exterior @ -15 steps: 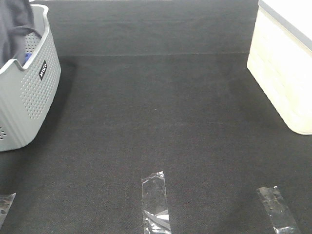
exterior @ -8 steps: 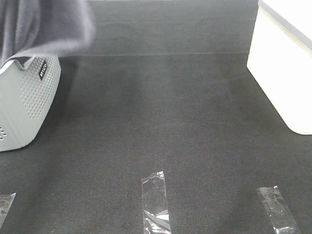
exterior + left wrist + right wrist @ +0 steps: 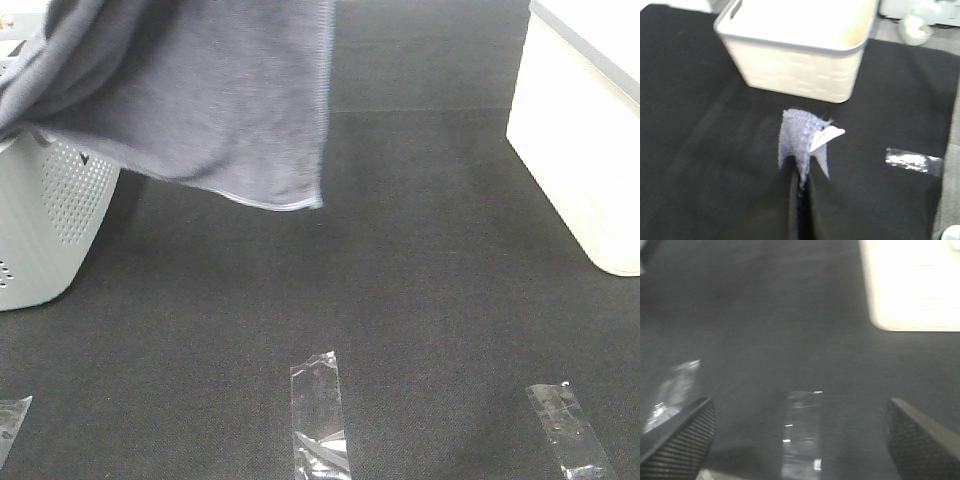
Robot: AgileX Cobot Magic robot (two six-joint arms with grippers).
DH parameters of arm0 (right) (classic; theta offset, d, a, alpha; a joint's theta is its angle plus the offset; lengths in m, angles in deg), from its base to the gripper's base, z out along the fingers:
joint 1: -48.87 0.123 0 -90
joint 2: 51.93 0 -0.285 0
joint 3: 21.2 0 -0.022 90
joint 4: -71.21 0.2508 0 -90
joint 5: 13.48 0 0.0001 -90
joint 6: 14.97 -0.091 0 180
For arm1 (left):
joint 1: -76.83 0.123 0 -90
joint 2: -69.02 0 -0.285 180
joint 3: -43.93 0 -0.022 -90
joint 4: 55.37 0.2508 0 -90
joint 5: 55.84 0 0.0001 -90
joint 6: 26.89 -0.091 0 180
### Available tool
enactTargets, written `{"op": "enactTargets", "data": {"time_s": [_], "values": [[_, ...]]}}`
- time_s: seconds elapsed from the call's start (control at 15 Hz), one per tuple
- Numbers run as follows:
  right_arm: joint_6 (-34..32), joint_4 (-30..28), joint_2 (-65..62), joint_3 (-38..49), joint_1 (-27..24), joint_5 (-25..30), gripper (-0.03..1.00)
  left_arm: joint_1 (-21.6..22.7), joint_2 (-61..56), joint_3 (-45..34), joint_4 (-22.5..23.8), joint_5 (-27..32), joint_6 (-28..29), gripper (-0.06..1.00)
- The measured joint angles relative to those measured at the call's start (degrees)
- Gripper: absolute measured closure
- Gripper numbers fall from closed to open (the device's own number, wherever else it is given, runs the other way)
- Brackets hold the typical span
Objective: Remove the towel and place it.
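Left gripper [image 3: 800, 175]: clamped. Its two dark fingers are pressed together on a pinched fold of the towel [image 3: 799, 134], which bunches up just past the fingertips. One white label [image 3: 828, 136] sticks out from the side of that fold.

Right gripper [image 3: 800, 440]: released. Its two textured pads [image 3: 681, 439] stand wide apart with nothing between them, and only the black mat [image 3: 765, 315] lies beyond.

Towel, one item: in the high view it hangs in the air at the upper left, spread as a broad grey-lavender sheet [image 3: 200, 90]. One thin stitched hem runs down its right edge and along the lower edge. Its left portion is over the grey basket [image 3: 50, 220] and hides that basket's rim. The lower right corner is clear of the basket, above bare mat [image 3: 420, 260]. Neither gripper shows in the high view.

Baskets, two items:
- One grey perforated basket at the left edge of the mat, partly covered by the towel.
- One cream basket [image 3: 575, 160] at the right edge, well apart from the towel. The left wrist view shows it beyond the held fold [image 3: 800, 82]. The right wrist view shows one corner of it [image 3: 912, 285].

Tape strips, three in the high view, all flat on the near part of the mat:
- One near the middle [image 3: 319, 415].
- One toward the right [image 3: 568, 430].
- One cut off at the left border [image 3: 10, 425].

The right wrist view shows two strips, the left wrist view one.
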Motion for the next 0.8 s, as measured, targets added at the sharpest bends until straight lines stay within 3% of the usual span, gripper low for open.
{"op": "enactTargets", "data": {"time_s": [0.13,0.27,0.6,0.8], "values": [[8.31,6.76,5.79,-0.11,0.00,-0.17,0.14,-2.01,0.00,0.00,-1.66,0.06,-0.69,0.94],[21.54,15.41,12.38,-0.46,0.00,-0.57,0.16,-3.72,0.00,0.00,-2.92,0.06,-1.78,0.94],[61.08,45.15,32.20,-0.46,0.00,-2.98,0.19,-4.70,0.00,0.00,-3.55,0.17,-2.12,0.94],[75.00,59.36,43.89,-0.46,0.06,-3.67,0.19,-4.70,0.00,0.00,-3.95,0.29,-2.92,0.94]]}}
